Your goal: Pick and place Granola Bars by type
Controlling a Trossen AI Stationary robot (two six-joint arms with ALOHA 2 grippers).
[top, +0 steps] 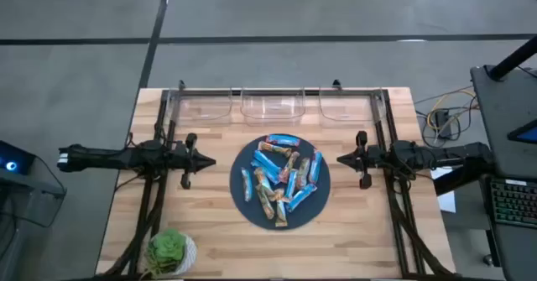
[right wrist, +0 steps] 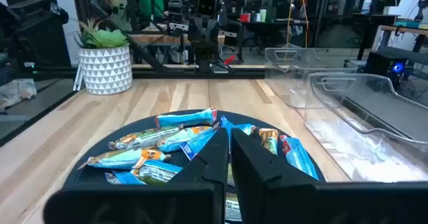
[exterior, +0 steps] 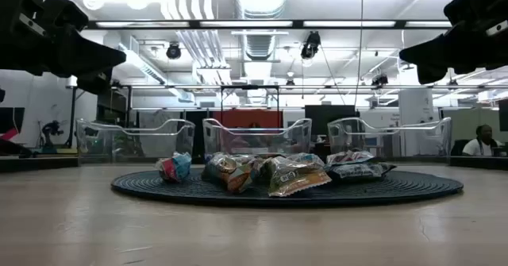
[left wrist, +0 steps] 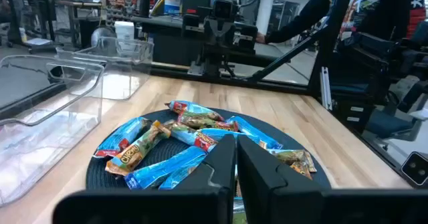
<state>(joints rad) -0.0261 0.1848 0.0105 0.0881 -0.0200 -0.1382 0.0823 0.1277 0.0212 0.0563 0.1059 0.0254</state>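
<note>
Several granola bars in blue, blue-and-red and brown-tan wrappers lie heaped on a dark round disc at the middle of the wooden table; they also show in the low view. My left gripper hovers shut to the left of the disc, pointing level toward it, its fingers together. My right gripper hovers shut to the right of the disc, its fingers together. Neither touches a bar.
Three clear plastic bins stand in a row along the table's far edge. A potted green plant in a white pot sits at the near left corner. Cables and a keyboard lie beyond the table's right edge.
</note>
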